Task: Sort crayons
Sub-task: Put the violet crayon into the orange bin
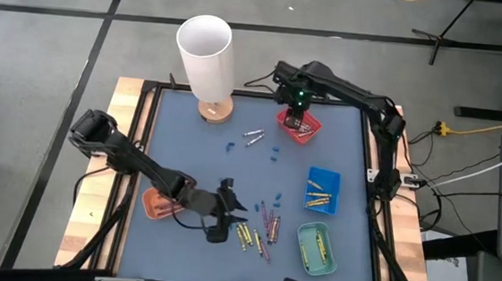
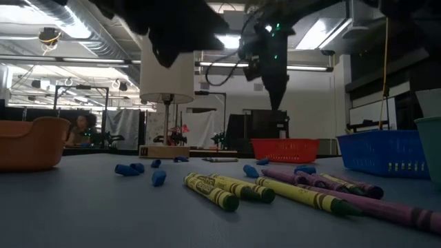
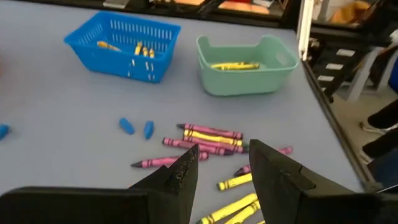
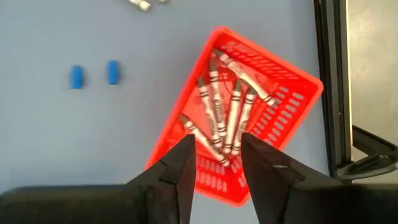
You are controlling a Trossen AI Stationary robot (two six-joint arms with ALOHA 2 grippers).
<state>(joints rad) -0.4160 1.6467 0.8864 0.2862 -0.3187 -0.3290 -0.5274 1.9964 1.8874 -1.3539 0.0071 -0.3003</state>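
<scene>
My left gripper [image 3: 221, 171] is open over the loose crayons [image 3: 208, 140]. I should go straight down on one. My right gripper [image 4: 214, 158], open, waits above the red basket [image 4: 292, 93].

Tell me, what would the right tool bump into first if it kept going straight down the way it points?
Most likely the grey crayons lying in the red basket. The right tool hangs open right above them, though how far above is hard to judge.
</scene>
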